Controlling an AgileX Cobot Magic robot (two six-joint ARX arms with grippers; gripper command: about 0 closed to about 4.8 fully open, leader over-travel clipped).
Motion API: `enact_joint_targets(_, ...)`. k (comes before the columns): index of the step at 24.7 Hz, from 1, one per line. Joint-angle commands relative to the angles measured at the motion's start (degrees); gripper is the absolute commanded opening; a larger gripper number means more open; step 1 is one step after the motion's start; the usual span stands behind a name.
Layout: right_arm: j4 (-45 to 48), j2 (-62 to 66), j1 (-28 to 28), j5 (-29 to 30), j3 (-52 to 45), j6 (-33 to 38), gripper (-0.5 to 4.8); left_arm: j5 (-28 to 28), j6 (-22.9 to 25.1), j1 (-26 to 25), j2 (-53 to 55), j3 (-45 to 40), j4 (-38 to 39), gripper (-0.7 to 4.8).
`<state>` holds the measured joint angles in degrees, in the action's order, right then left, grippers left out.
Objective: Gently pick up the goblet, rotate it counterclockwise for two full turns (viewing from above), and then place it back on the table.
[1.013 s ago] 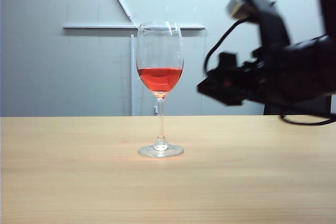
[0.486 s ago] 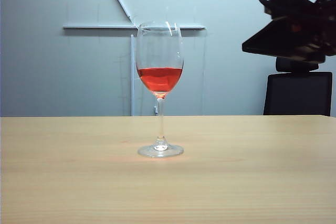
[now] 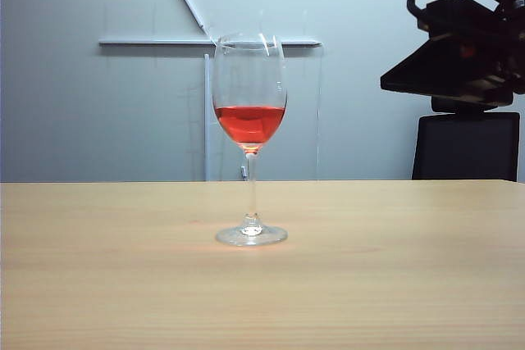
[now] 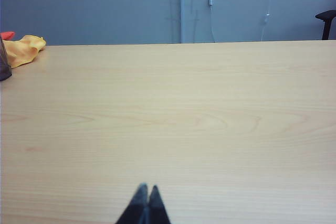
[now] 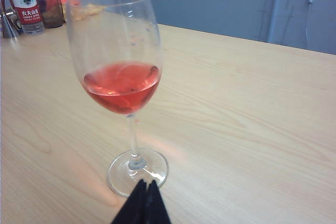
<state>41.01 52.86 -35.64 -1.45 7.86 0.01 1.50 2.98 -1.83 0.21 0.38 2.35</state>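
goblet [image 3: 250, 137]: stands upright on the table [image 3: 394, 284], near its middle in the exterior view; the foot lies flat on the wood and red liquid fills the lower part of the bowl. Nothing touches it.
right gripper [image 5: 143, 203]: fingertips pressed together to a point with nothing between them; it is held up in the air to the right of the goblet and well apart from it in the exterior view [image 3: 459, 59]. In the right wrist view the tips appear just before the goblet's [image 5: 118, 82] foot, though that view does not show how far above the foot they are.
left gripper [image 4: 145, 205]: tips closed against each other, holding nothing, well above bare table [image 4: 210, 129]; the goblet does not appear in the left wrist view.
bottle [image 5: 23, 3]: stands at the far edge of the table [image 5: 252, 119], beyond the goblet, beside a dark cup [image 5: 51, 9].
cloth [image 4: 23, 50]: yellow, crumpled at the table's far edge in the left wrist view.
chair [image 3: 466, 145]: black, behind the table, right of the goblet.
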Motion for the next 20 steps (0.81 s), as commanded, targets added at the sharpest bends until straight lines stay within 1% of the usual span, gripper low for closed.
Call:
enact_joint_targets(1,0.98,-0.17,-0.02,0.09,0.17,-0.02,-0.03,-0.24,0.00,0.02,0.13,0.13,-0.70,-0.05)
enact_joint_targets(2,1.20,-0.17,0.00,-0.17,0.20,-0.02,-0.04,-0.24,0.00,0.02,0.13,0.13,-0.70,-0.05)
enact_joint_targets(3,0.92,-0.68,0.00,-2.19,0.15,-0.02,-0.05,-0.24,0.00,0.02,0.13,0.13,-0.70,-0.05)
enact_joint_targets(6,-4.09,-5.33,0.48,-6.45,0.09,-0.02,-0.05,-0.24,0.00,0.02,0.13,0.13,-0.70,-0.05)
enact_joint_targets(7,-8.37,-9.29,1.90,-10.67,0.09,-0.02,-0.05,-0.22,0.00,0.02,0.13,0.13,-0.70,-0.05)
enact_joint_targets(8,-11.04,-11.50,3.19,-10.64,0.07,-0.04,-0.05,-0.24,0.00,0.02,0.13,0.13,-0.70,-0.05)
enact_joint_targets(9,-14.03,-13.84,4.96,-10.34,0.07,-0.04,-0.05,-0.26,0.00,0.02,0.13,0.13,-0.70,-0.05)
enact_joint_targets(11,-21.38,-19.91,10.16,-7.26,0.04,-0.02,-0.05,-0.22,0.00,0.07,0.13,0.13,-0.70,-0.05)
enact_joint_targets(12,-25.83,-24.63,14.34,-4.92,-0.17,-0.02,-0.05,-0.24,0.00,0.07,0.13,0.13,-0.70,-0.05)
enact_joint_targets(14,-31.08,-31.47,20.48,-2.93,-0.79,-0.07,-0.05,-0.24,0.00,0.07,0.13,0.13,-0.70,-0.05)
enact_joint_targets(17,-32.46,-40.68,27.23,-1.64,-4.22,-0.07,-0.05,-0.26,0.00,0.07,0.13,0.13,-0.70,-0.05)
enact_joint_targets(18,-32.44,-44.46,30.01,0.20,-6.08,-0.04,-0.05,-0.24,0.00,0.07,0.13,0.13,-0.70,-0.05)
enact_joint_targets(19,-32.57,-47.10,31.52,1.49,-7.34,-0.02,-0.05,-0.22,0.00,0.07,0.13,0.13,-0.70,-0.05)
enact_joint_targets(20,-34.88,-49.90,32.81,1.79,-7.80,0.00,-0.05,-0.24,0.02,0.07,0.13,0.13,-0.70,-0.05)
